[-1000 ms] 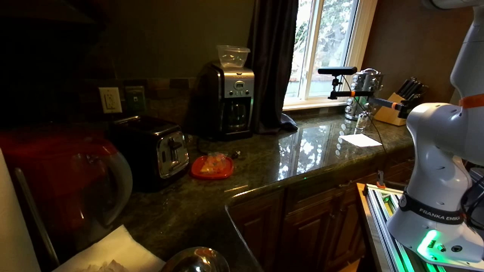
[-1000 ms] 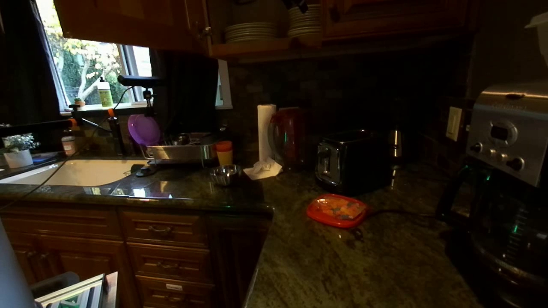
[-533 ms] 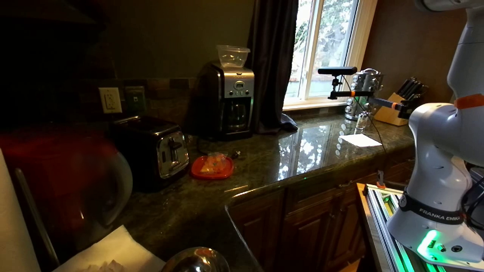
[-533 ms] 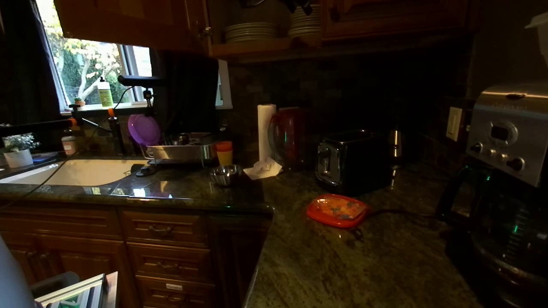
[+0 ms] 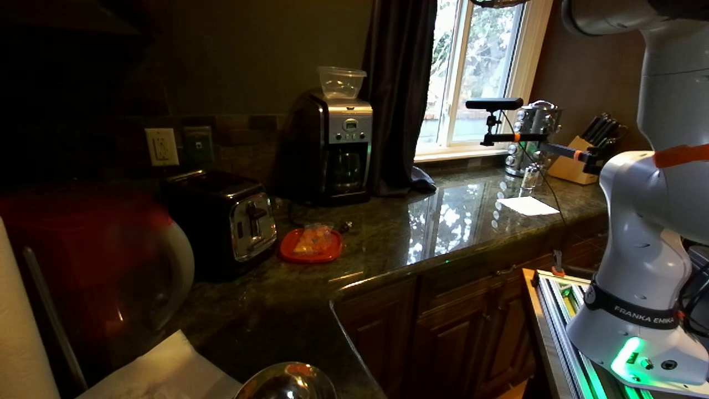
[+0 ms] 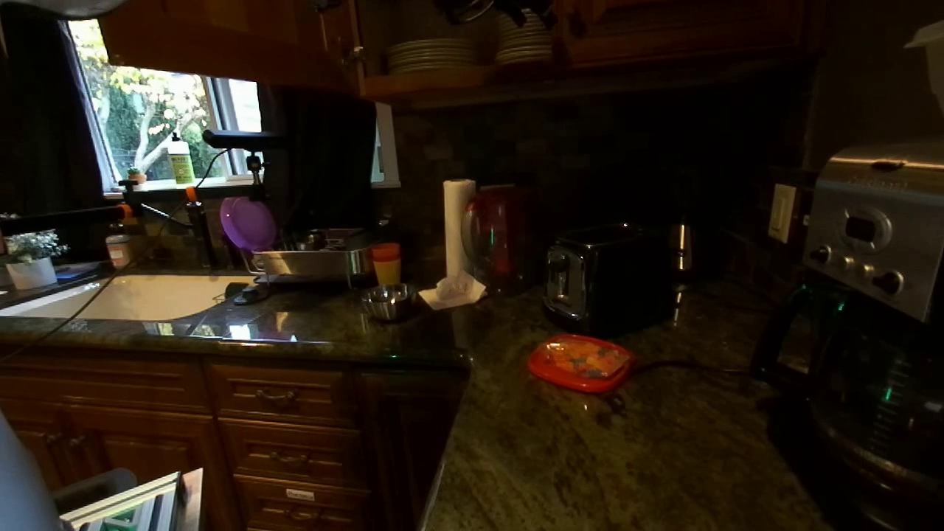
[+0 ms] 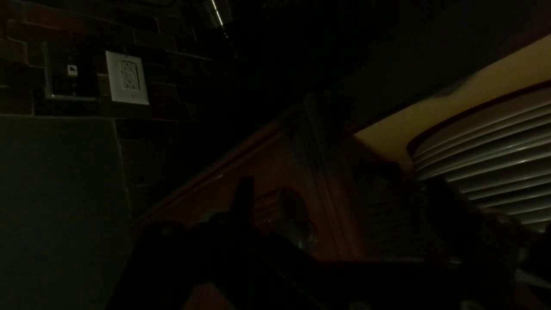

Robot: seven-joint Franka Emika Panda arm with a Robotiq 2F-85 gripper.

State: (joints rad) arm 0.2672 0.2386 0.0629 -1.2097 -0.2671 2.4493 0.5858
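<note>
My gripper (image 7: 340,189) has its 2 fingers (image 7: 244,196) spread apart, close to a stack of pale plates (image 7: 495,159) in the wooden cabinet (image 6: 450,83).

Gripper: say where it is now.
In the wrist view, the open gripper spans the bottom, one finger in front of the stacked plates at right.

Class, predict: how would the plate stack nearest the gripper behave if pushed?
The plate stack is probably heavy, with many plates piled up. Upper ones may slide separately, since nothing visible binds them. Their glints hint at slipperiness.
</note>
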